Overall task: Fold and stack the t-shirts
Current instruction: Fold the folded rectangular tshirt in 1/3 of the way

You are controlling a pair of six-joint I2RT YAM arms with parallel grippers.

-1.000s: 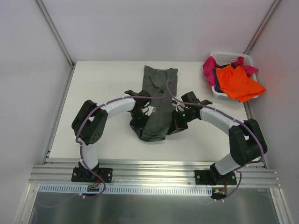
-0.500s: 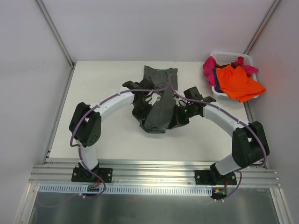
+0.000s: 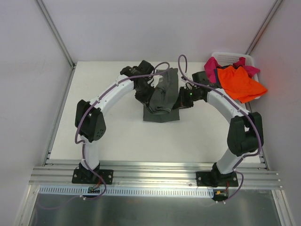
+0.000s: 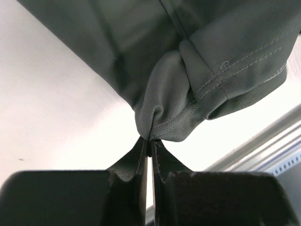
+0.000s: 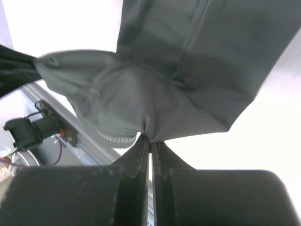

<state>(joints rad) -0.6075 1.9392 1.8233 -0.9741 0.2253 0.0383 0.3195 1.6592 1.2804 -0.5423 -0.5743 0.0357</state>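
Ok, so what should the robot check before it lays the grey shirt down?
1. Does the left gripper hold the grey shirt? Ok: jaws shut on a bunched hem.
2. Does the right gripper hold it? Ok: jaws shut on a pinch of cloth.
3. Is the part on the table flat? Ok: it looks smooth in the top view.
4. Do the edges line up for the fold? Cannot tell: arms and lifted cloth hide them.
5. Are the other shirts out of the way? Ok: the orange shirt and pink shirt hang on the basket, apart from the grey one.
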